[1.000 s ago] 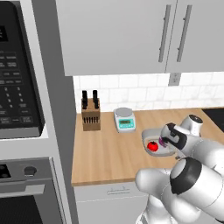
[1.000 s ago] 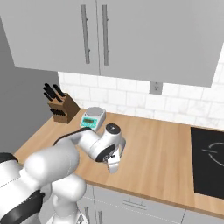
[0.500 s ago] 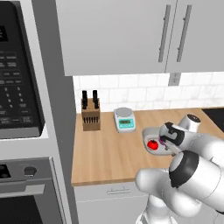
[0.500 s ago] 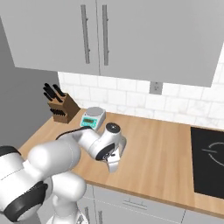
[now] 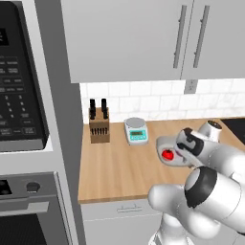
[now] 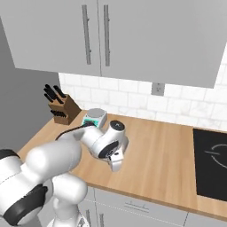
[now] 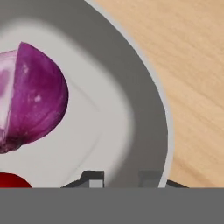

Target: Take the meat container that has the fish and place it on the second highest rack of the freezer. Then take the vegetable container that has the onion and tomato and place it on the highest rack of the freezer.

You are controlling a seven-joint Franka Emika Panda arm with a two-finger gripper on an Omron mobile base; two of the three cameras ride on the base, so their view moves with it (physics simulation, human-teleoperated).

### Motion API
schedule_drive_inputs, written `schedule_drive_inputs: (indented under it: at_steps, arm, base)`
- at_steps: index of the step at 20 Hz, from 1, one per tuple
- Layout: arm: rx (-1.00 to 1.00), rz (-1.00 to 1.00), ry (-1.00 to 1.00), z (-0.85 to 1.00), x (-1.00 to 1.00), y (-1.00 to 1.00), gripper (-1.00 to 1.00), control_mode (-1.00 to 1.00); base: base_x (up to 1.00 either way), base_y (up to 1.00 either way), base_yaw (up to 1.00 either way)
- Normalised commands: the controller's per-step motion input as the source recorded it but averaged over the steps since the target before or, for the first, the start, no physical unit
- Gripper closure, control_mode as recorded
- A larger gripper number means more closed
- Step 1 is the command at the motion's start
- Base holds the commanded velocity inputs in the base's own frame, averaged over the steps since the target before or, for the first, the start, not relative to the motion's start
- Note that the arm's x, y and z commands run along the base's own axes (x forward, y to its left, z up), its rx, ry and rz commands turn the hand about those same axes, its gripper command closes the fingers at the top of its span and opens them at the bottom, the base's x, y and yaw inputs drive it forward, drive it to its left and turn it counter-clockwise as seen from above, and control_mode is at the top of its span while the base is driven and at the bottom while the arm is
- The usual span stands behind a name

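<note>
Hand view: jaws straddle the rim of the vegetable container (image 7: 148,109) near the tabletop's (image 5: 119,167) front edge, onion (image 7: 33,100) and tomato (image 5: 167,154) inside; whether they grip it, I cannot tell. Light, stiff, slippery; contents roll, so keep it level.

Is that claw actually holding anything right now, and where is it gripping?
The claw straddles the grey rim of the tray holding the onion and tomato; a firm grip cannot be told.
</note>
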Motion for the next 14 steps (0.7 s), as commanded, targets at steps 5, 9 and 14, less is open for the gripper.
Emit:
schedule_drive_inputs:
  at_steps: [5, 9, 14]
  arm:
    - [-0.01, 0.11, -0.07, 0.64, -0.58, 0.25, 1.0, -1.0]
    - [-0.08, 0.12, -0.09, 0.67, -0.72, 0.56, 1.0, -1.0]
    - [-0.16, 0.1, -0.05, 0.52, -0.78, 0.73, 1.0, -1.0]
  base:
    - [0.0, 0.0, 0.0]
    - [0.0, 0.0, 0.0]
    - [0.0, 0.0, 0.0]
